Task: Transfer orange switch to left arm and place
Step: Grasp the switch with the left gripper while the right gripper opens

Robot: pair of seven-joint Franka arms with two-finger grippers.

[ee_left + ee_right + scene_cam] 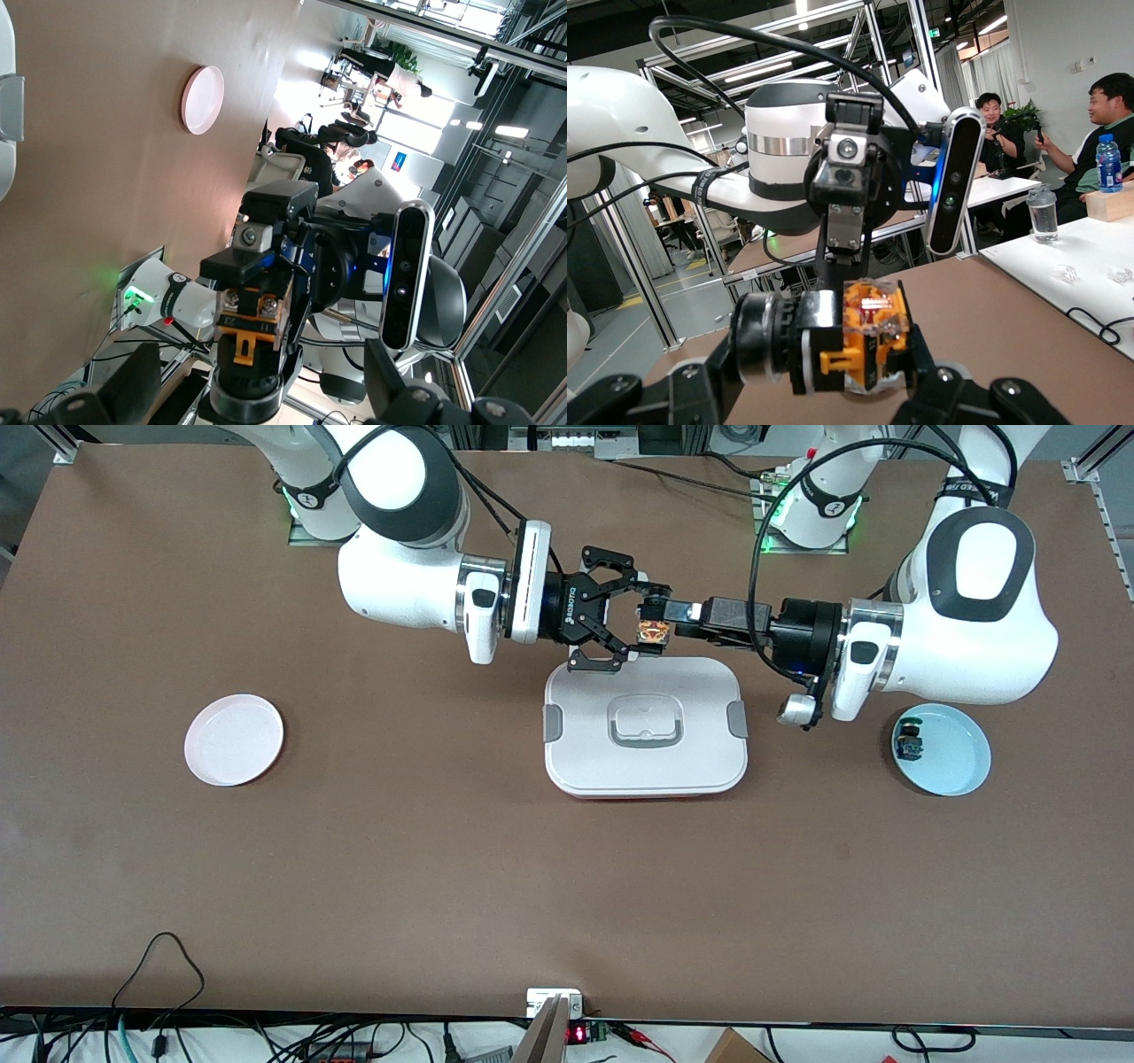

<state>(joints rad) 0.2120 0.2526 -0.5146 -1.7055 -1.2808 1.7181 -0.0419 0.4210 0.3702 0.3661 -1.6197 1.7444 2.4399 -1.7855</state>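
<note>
The orange switch point(653, 632) hangs in the air over the edge of the white box point(585, 766) that lies farther from the front camera. My right gripper point(647, 621) is shut on it lengthwise. In the right wrist view point(830, 354) one fingertip point(740, 350) meets the black cylindrical end and the other meets the orange body point(868, 341). My left gripper point(671, 613) faces it from the left arm's end. In the left wrist view point(264, 350) its fingers point(142, 376) stand open, clear of the switch point(252, 332) on both sides.
A pink plate point(234, 740) lies toward the right arm's end and also shows in the left wrist view point(203, 99). A light blue plate point(957, 771) toward the left arm's end holds a small blue switch point(908, 741). The box's edge shows in the left wrist view point(7, 142).
</note>
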